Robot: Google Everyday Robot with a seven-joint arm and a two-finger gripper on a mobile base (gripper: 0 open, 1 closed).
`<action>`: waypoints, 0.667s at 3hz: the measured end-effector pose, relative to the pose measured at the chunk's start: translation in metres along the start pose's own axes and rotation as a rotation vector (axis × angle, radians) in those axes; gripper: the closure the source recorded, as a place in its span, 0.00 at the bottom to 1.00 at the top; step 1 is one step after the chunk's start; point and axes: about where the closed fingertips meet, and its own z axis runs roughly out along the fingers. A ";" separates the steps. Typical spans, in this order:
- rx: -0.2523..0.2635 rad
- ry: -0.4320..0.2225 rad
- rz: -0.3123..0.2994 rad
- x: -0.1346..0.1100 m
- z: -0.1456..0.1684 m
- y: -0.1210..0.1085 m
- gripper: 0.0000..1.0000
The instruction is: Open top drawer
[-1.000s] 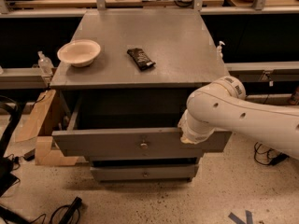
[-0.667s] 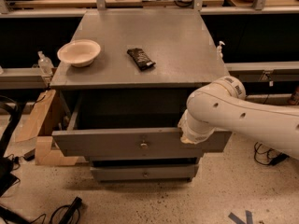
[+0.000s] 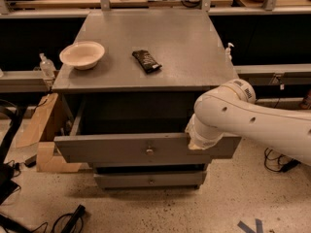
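The top drawer [image 3: 112, 149] of the grey cabinet stands pulled out, its flat grey front well forward of the cabinet body and its dark inside showing behind it. A small round metal knob [image 3: 149, 151] sits at the front's centre. My white arm comes in from the right. My gripper [image 3: 196, 142] is at the drawer front's upper right edge, its tip down against that edge and hidden behind the wrist.
On the cabinet top [image 3: 184, 47] lie a white bowl [image 3: 81, 55] and a dark snack packet [image 3: 146, 61]. A lower drawer front [image 3: 148, 180] is closed. Cardboard [image 3: 41, 130] leans at the cabinet's left. Cables [image 3: 65, 220] lie on the floor.
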 end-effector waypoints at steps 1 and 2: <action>0.000 0.000 0.000 0.000 0.000 0.000 0.04; 0.001 0.001 0.000 0.000 -0.001 0.000 0.00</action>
